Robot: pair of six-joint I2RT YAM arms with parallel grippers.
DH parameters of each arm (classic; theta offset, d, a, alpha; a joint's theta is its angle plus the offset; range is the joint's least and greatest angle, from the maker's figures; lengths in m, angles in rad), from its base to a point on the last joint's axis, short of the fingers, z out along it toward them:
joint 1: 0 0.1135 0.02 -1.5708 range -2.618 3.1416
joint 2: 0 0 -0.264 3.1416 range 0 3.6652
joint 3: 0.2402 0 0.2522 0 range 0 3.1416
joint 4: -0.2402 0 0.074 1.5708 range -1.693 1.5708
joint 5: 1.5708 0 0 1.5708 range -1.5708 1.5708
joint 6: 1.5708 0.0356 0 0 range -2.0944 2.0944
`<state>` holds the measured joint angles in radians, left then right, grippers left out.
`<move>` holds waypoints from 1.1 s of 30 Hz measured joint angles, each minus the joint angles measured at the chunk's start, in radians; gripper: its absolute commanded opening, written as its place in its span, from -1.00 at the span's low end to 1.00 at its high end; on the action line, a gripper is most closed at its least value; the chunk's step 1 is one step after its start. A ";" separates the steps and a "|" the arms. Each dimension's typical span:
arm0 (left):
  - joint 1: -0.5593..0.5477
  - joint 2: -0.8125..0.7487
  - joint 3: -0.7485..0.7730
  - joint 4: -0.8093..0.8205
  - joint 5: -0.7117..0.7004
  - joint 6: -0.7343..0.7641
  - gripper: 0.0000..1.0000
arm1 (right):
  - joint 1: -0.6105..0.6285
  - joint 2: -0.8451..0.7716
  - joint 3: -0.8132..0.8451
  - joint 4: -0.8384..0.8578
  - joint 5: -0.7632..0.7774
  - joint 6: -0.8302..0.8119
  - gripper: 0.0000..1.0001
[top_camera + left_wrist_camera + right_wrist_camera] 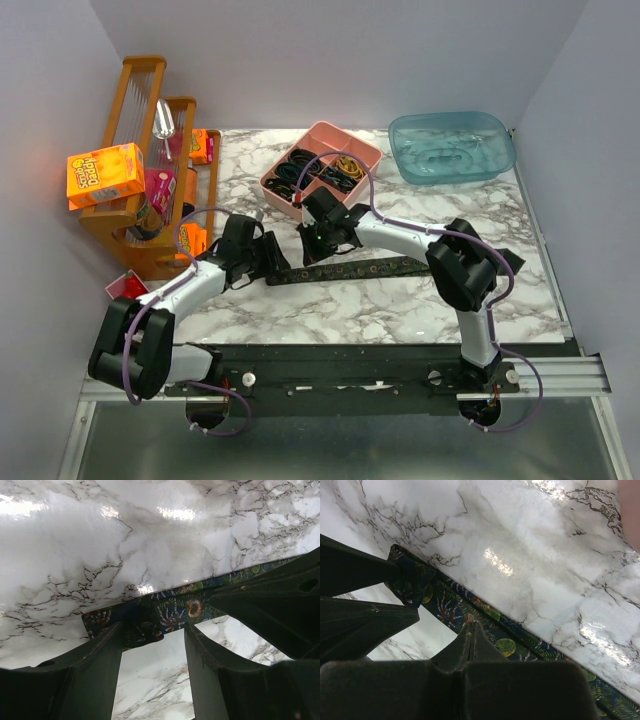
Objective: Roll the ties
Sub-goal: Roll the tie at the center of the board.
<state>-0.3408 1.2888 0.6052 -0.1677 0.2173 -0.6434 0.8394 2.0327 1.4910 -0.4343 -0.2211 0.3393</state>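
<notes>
One tie, dark with a leafy green pattern, lies flat across the marble table, running left to right. My left gripper stands open over its left end. In the left wrist view, the two fingers straddle the folded end of the tie, with bare marble between them. My right gripper is shut. In the right wrist view, its closed tips rest on top of the tie a little way along from that end, with nothing between them. The left gripper's fingers show at the left of that view.
A pink tray of black and yellow band loops stands just behind the right gripper. A clear blue tub sits at the back right. A wooden rack with orange boxes stands at the left edge.
</notes>
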 measured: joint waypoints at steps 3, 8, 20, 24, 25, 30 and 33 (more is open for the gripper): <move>0.000 0.000 -0.016 0.023 0.010 -0.012 0.13 | 0.000 0.000 0.000 0.000 0.000 0.000 -0.99; 0.000 0.000 -0.040 0.059 0.035 -0.032 -0.12 | 0.000 0.002 0.000 0.000 0.000 0.000 -0.99; -0.024 0.000 -0.077 0.090 0.039 -0.050 -1.00 | 0.000 0.003 0.000 0.003 -0.038 -0.003 -0.99; -0.027 0.004 -0.080 0.093 0.038 -0.053 -1.00 | 0.000 0.003 0.000 0.007 -0.062 -0.009 -0.99; -0.028 0.008 -0.080 0.093 0.038 -0.053 -1.00 | 0.000 0.003 0.000 0.007 -0.066 -0.010 -0.99; -0.028 0.037 -0.080 0.096 0.038 -0.053 -1.00 | 0.000 0.007 0.003 0.007 -0.092 -0.019 -0.99; -0.028 0.047 -0.080 0.099 0.039 -0.054 -1.00 | 0.004 0.016 0.014 0.011 -0.105 -0.019 -0.99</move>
<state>-0.3691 1.3354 0.5251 -0.0685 0.2558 -0.6971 0.8436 2.0487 1.5051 -0.4236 -0.3264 0.3199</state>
